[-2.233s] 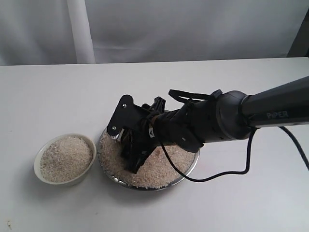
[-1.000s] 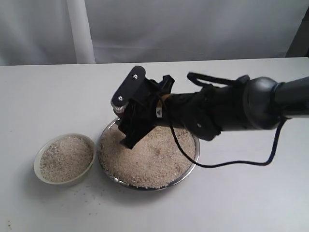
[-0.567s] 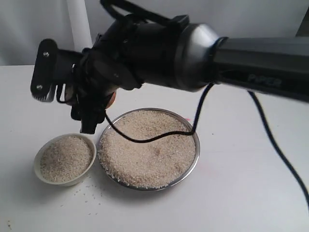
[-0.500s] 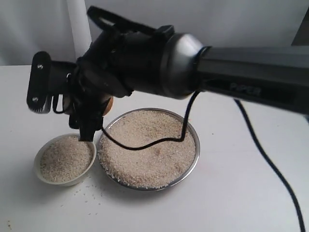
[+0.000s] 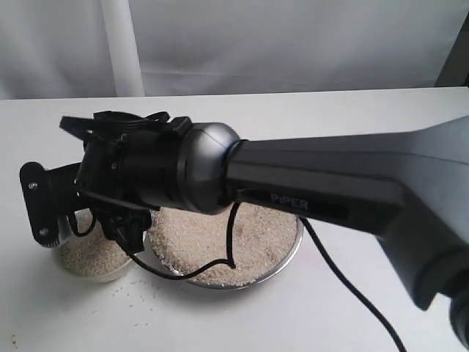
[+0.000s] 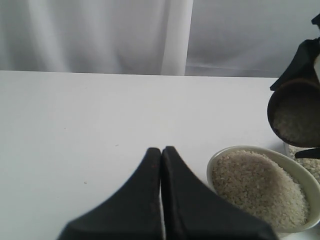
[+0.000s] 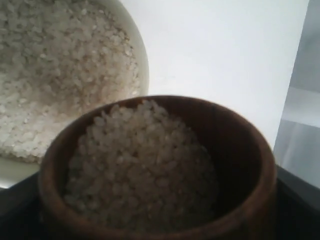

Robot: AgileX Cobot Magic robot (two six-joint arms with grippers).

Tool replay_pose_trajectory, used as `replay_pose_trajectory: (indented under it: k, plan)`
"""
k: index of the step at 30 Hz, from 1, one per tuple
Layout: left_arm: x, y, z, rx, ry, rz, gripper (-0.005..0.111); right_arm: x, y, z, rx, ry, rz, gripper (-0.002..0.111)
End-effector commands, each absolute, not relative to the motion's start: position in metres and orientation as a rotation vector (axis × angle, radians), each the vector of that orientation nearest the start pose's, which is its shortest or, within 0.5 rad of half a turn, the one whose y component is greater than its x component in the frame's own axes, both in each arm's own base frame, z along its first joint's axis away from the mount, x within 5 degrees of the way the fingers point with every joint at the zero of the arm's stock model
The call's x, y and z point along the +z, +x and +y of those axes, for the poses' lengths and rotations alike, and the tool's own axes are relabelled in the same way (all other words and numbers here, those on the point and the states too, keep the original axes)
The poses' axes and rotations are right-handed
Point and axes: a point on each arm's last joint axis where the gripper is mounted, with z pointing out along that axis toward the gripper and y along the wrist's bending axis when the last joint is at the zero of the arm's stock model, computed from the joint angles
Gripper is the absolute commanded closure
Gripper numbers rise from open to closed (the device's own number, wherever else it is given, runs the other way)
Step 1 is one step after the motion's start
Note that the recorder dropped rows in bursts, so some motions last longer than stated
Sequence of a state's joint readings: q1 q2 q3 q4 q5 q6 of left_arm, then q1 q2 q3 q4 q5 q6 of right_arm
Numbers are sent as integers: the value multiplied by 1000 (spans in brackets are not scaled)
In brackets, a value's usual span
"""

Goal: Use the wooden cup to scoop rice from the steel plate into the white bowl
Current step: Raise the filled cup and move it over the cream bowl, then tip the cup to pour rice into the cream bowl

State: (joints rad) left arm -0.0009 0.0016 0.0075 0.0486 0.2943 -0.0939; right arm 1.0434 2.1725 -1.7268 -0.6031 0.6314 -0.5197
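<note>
The wooden cup (image 6: 295, 116) hangs tilted just above the far side of the white bowl (image 6: 235, 150), its mouth full of rice (image 7: 140, 165). My right gripper (image 5: 124, 227) is shut on the cup (image 7: 240, 200); in the exterior view the arm hides the cup and most of the bowl (image 5: 110, 277). The bowl holds a mound of rice (image 6: 257, 185). Beside it, the steel plate (image 5: 287, 254) is filled with rice (image 5: 256, 235). My left gripper (image 6: 161, 150) is shut on nothing, held well above the bare table next to the bowl.
The white table (image 5: 352, 315) carries a few stray grains (image 5: 128, 293) in front of the bowl. A grey curtain (image 5: 293, 44) and a white post (image 5: 121, 48) stand behind it. The right arm's black cable (image 5: 344, 282) trails across the plate's side.
The right arm lifted the cup out of the plate's rice, swung it left and lowered it over the white bowl. The arm now covers the bowl in the exterior view.
</note>
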Motion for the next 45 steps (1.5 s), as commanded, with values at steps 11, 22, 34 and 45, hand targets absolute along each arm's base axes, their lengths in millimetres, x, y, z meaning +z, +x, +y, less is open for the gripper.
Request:
replay_pose_trajectory:
  k: [11,22,34,45]
  plan:
    - [187,55,1,-32,-53,1767,107,194,263,421,-639,-2115,1091,108]
    - [187,55,1,-32,-53,1767,107,198,266,421,-729,-2121,997,108]
    - [187,55,1,-32,-53,1767,107,201,268,421,-802,-2130,914,108]
    - [187,55,1,-32,-53,1767,107,202,269,423,-843,-2152,832,108]
